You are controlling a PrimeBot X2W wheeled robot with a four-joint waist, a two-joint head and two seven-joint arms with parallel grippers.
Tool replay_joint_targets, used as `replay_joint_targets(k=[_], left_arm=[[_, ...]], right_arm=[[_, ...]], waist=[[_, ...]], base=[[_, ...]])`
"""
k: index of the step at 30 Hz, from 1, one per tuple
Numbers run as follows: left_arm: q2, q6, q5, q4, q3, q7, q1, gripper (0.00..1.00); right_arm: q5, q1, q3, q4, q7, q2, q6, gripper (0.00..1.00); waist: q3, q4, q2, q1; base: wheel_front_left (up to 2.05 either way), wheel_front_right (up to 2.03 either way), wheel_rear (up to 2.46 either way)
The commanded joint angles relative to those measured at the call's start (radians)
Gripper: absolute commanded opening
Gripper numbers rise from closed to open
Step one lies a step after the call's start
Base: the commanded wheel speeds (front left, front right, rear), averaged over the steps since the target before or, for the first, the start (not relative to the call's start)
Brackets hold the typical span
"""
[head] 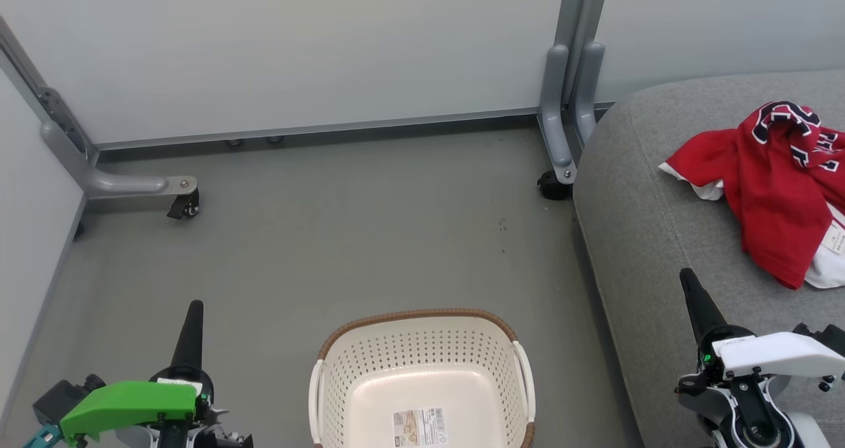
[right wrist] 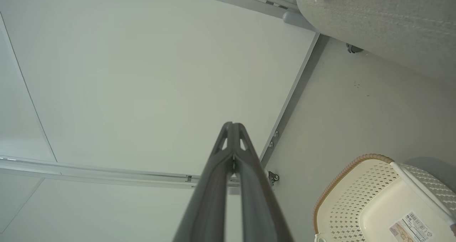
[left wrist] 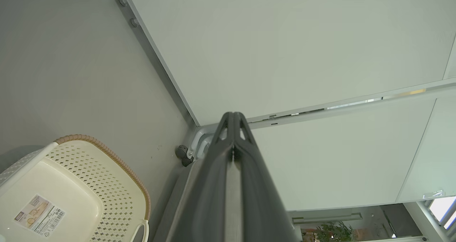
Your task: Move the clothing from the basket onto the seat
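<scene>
Lying crumpled on the seat [head: 647, 237], the clothing [head: 772, 191] is well apart from the basket [head: 416, 315]; left gripper [head: 195, 309] and right gripper [head: 686, 278] have fingers pressed together.

No full word is legible. Paper sticker [head: 418, 427] on the basket [head: 422, 342] floor: barcode on its 3 o'clock half, print too small to read. Triangle mark [left wrist: 46, 231] at one sticker corner. Red jersey [head: 772, 197] on the seat [head: 634, 224], approx 2 o'clock from basket: blk/wht lettering [head: 792, 121] is crumpled, unreadable. White tag [head: 837, 238] at jersey's 4 o'clock: print illegible.
</scene>
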Motion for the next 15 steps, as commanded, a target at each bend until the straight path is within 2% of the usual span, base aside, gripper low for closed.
replay_joint_targets(k=[1, 15], left_arm=[[0.007, -0.010, -0.025, 0.001, 0.011, 0.007, -0.031, 0.00], [0.004, -0.027, -0.128, 0.016, 0.039, 0.038, -0.053, 0.00]], right_arm=[[0.024, -0.023, -0.007, 0.001, 0.007, 0.004, 0.001, 0.00], [0.121, -0.042, -0.027, 0.019, 0.038, 0.013, 0.000, 0.00]], waist=[[0.001, 0.000, 0.0000, 0.0000], [0.008, 0.002, 0.0000, 0.0000]], base=[[0.00, 0.00, 0.00], [0.00, 0.00, 0.00]])
